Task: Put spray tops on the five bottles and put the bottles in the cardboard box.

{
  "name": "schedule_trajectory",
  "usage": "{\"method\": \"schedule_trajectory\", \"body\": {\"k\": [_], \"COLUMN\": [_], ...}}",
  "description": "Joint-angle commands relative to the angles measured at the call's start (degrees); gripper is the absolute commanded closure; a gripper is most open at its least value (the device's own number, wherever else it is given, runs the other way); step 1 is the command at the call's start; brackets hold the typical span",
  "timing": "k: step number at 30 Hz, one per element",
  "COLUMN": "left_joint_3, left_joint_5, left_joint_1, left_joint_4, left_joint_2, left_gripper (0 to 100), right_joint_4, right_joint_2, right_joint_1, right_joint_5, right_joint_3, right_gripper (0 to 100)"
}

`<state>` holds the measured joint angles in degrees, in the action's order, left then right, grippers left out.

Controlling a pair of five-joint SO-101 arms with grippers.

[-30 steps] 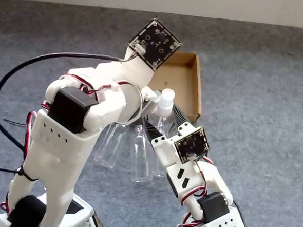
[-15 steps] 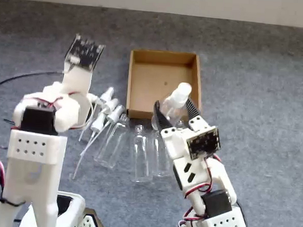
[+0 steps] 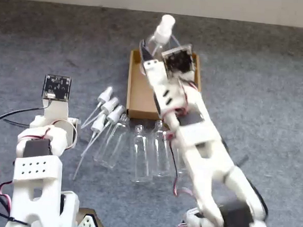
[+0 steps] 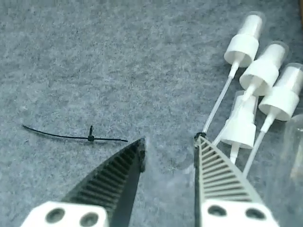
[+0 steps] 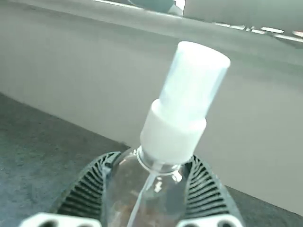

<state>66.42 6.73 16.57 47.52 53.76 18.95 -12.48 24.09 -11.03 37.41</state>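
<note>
Left arm's tool (image 4: 169, 140) hangs low over the grey worktop (image 3: 255, 99), its two ribbed fingers spread apart and grasping nothing; a black cable tie (image 4: 75, 137) lies flat on the worktop near it. Just beside one finger, four loose white spray tops (image 3: 104, 110) lie clustered, their thin tubes trailing toward the arms. Next to them, clear uncapped bottles (image 3: 141, 154) lie side by side on their sides, necks toward the cardboard box (image 3: 135, 92), which sits open just beyond them. The right arm stretches across the box, its tool (image 3: 155, 48) clenched on the body of a clear bottle (image 5: 151, 194) fitted with a white spray top (image 5: 182, 113). That capped bottle is held in the air over the far edge of the box, tilted, its top pointing up and away from the arm's base.
</note>
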Motion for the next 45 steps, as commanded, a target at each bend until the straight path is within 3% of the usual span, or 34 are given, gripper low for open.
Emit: {"method": "schedule_trajectory", "body": {"k": [1,8,15,28,35,45], "left_joint_3": [2.6,2.9,2.9,2.9,2.9,2.9], "left_joint_5": [-0.7,-0.7,-0.7,-0.7,-0.7,-0.7], "left_joint_1": [0.6,-0.7,-0.7,-0.7,-0.7,-0.7], "left_joint_4": [-7.8,-7.8,-7.8,-7.8,-7.8,-7.6], "left_joint_2": [2.0,1.6,1.5,1.5,1.5,1.5], "left_gripper": [84,84,84,84,84,84], "right_joint_4": [2.9,2.9,3.0,2.9,2.7,-4.0], "right_joint_2": [16.8,35.5,45.0,46.6,46.5,46.3], "right_joint_1": [0.2,0.2,0.1,0.2,0.4,0.9], "right_joint_5": [0.4,0.5,0.5,0.2,0.2,0.2], "right_joint_3": [-14.8,-32.1,-38.5,-38.5,-38.5,-38.9], "right_gripper": [99.4,99.4,99.4,98.8,84.5,83.1]}}
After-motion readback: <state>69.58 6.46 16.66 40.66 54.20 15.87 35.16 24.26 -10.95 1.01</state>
